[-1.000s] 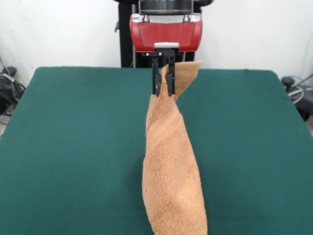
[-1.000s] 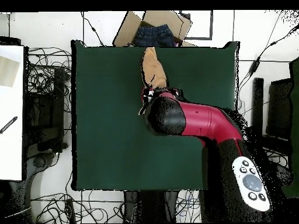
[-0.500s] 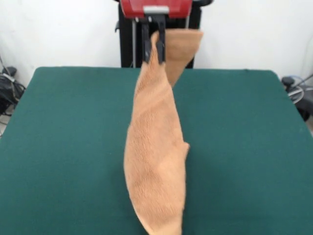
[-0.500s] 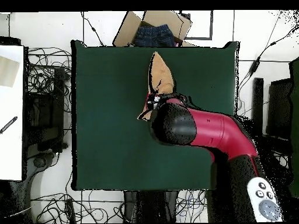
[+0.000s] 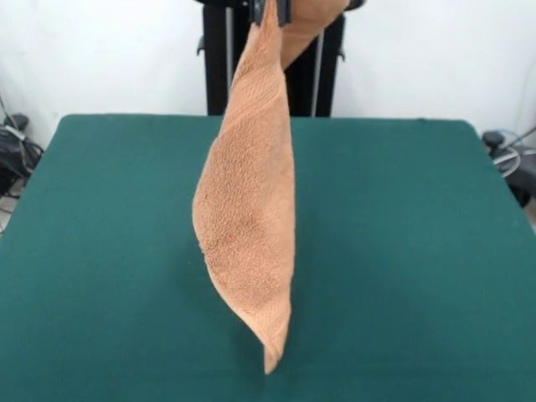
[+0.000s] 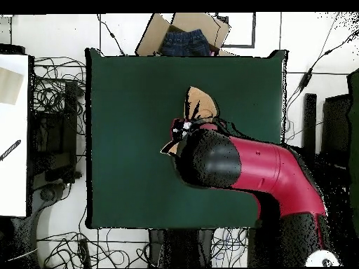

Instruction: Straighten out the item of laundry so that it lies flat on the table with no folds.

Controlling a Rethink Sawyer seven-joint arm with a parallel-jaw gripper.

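Above table (image 5: 419,251) | towel (image 5: 247,226) hangs from pincer (image 5: 268,8) | folded

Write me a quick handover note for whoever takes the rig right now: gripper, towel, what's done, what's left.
Gripper: at the top edge of the front view, shut on the towel's upper end.
Towel: hangs lengthwise, draped and folded on itself; its bottom tip is at or just above the table, contact unclear.
Done: towel gripped and raised.
Left: lay it out flat on the table, no folds, then release.
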